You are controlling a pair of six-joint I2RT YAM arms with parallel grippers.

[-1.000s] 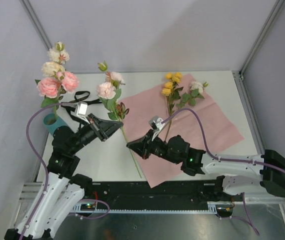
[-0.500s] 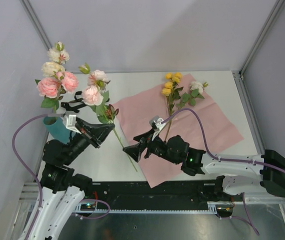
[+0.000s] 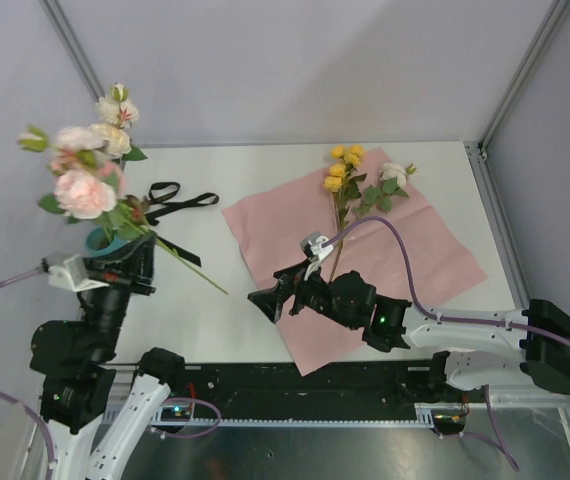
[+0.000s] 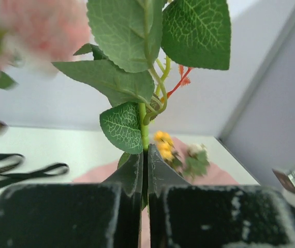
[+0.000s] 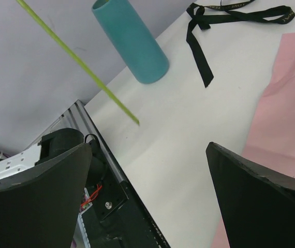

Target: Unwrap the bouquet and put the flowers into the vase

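surface: table [image 3: 265, 170] | on it: pink paper [image 3: 435, 250], black ribbon [image 5: 196, 13], upright teal vase [image 5: 132, 44]

A pink rose stem [image 3: 83, 192] hangs tilted over the 9 o'clock side of the table [image 3: 255, 170], pinched in the left tool [image 4: 144, 160], with its blooms toward 10 o'clock and its bare end toward 4. The teal vase [image 5: 131, 40] stands below it. Yellow and white flowers [image 3: 350, 180] lie on pink paper [image 3: 435, 250] toward 1 o'clock.
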